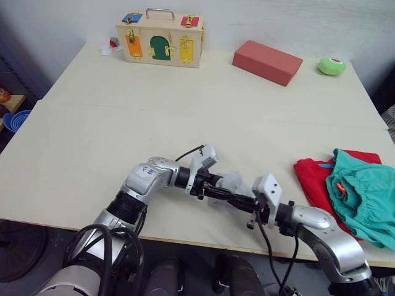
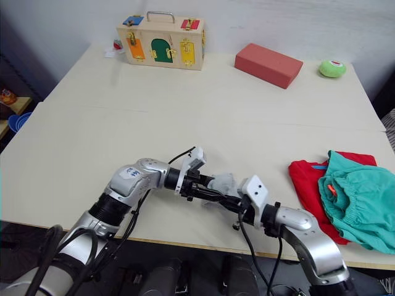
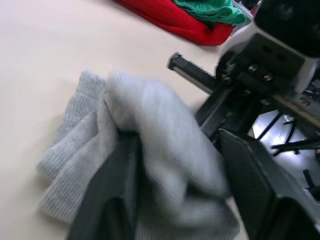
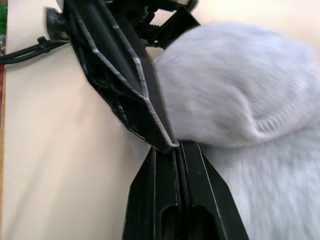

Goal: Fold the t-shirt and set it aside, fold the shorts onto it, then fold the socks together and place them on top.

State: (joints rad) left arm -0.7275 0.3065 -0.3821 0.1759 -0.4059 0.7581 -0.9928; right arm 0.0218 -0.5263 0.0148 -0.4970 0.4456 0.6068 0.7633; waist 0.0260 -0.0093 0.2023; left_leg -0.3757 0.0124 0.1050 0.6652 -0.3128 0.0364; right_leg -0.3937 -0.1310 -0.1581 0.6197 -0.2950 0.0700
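Note:
The light grey socks [image 1: 233, 183] lie bunched near the table's front edge, between my two grippers. My left gripper [image 1: 221, 188] reaches in from the left and is partly open around the socks [image 3: 150, 130], one black finger on each side of the bundle. My right gripper [image 4: 175, 145] comes from the right with its fingers pressed together, tips at the edge of the socks [image 4: 235, 90]. The red t-shirt [image 1: 311, 179] lies folded at the right edge of the table. The teal shorts [image 1: 364, 197] rest on top of it, orange cord showing.
A wooden latch box [image 1: 160, 43] stands at the far left of the table [image 1: 123, 123]. A red-brown brick [image 1: 267, 61] and a green ball [image 1: 332, 66] sit at the far right. A blue bowl [image 1: 15, 118] is off the table's left side.

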